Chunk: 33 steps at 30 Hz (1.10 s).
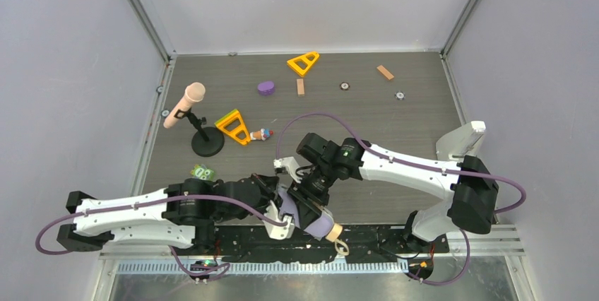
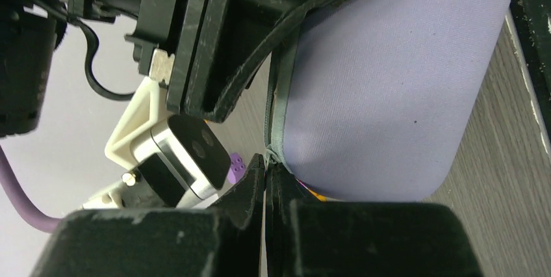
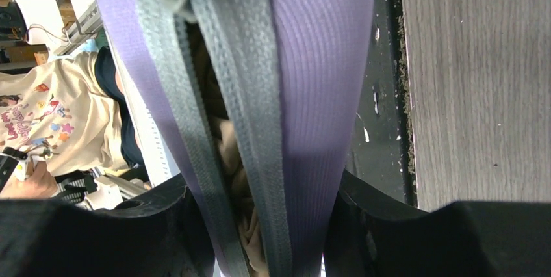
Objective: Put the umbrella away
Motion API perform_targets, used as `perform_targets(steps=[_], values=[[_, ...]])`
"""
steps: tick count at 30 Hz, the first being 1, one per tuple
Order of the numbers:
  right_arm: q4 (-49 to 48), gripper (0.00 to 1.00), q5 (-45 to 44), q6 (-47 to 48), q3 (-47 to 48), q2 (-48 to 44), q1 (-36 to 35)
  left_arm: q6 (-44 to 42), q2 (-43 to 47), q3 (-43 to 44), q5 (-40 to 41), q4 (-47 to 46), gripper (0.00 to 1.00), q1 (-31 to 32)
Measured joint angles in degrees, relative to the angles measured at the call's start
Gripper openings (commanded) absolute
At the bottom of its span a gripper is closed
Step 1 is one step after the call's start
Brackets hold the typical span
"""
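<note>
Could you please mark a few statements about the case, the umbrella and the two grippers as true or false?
1. The case is unzipped, with the beige umbrella showing inside. True.
2. The microphone lies flat. False: it sits tilted on its stand.
3. The right gripper straddles the case. True.
4. The umbrella's handle is wholly inside the case. False: it sticks out of the near end.
5. The left gripper is wide open. False: its fingers are pinched shut at the case's zip edge.
</note>
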State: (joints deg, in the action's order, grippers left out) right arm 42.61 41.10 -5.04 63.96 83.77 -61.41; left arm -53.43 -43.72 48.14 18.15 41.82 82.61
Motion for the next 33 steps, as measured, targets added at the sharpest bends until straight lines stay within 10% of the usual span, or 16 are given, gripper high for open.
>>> perform_targets(steps=[6,10,14,23,33], values=[[1.22,0.06,-0.96,-0.17,-0.13,-0.37,-0.44,-0.35,-1.88,0.37,2.47,0.26,0.06,2.93],[-0.35,0.06,-3.34,-1.81,-1.49,-2.54,-0.37,2.29,-1.64,0.70,4.42,-1.31,0.66,2.95],[-0.90,0.06,-6.49,-3.89,-3.80,-6.01,1.03,8.44,0.59,1.64,5.70,-1.49,0.98,1.99],[-0.52,0.06,-11.72,-4.55,-4.37,-10.45,3.52,21.18,13.53,0.92,6.51,-2.62,1.00,-4.22],[-9.35,0.06,-30.64,7.17,-3.98,-19.52,4.02,54.36,10.69,9.73,-16.09,-2.14,1.00,-34.25]])
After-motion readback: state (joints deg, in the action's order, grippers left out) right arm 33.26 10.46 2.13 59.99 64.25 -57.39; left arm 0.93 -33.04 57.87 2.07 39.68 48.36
